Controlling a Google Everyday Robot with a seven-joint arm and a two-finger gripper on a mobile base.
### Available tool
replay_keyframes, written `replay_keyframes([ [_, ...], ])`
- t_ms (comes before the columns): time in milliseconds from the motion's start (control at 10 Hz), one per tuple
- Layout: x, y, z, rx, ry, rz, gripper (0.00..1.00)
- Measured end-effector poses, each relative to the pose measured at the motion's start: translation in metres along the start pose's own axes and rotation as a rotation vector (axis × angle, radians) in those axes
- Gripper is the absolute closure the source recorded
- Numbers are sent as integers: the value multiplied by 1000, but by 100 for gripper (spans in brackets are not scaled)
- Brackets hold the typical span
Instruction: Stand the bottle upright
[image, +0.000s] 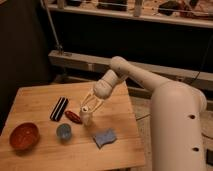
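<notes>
Hovering | gripper (92, 108) shut above bottle (88, 119) | bottle upright on table (37, 96), near blue cup (63, 132)

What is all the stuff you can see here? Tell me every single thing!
table: one, light wood, lower left of the view
bowl: one, red-brown, front left of the table
cup: one, blue, right of the bowl
black bar: one, black, lying behind the cup
oblong thing: one, dark red, lying between the black bar and the bottle
bottle: one, whitish, looks upright near the table's middle
pad: one, blue, front right of the bottle
rail: one, grey, behind the table
arm: one, white, reaching in from the right
gripper: one, pale, above the bottle, shut on nothing
</notes>
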Motion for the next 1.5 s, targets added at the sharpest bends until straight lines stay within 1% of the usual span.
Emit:
replay_keyframes([
  [200, 1, -3, 0, 12, 12, 14, 100],
  [1100, -5, -11, 3, 40, 49, 40, 100],
  [1400, -10, -9, 6, 53, 61, 29, 100],
  [1500, -13, -9, 6, 68, 62, 11, 98],
])
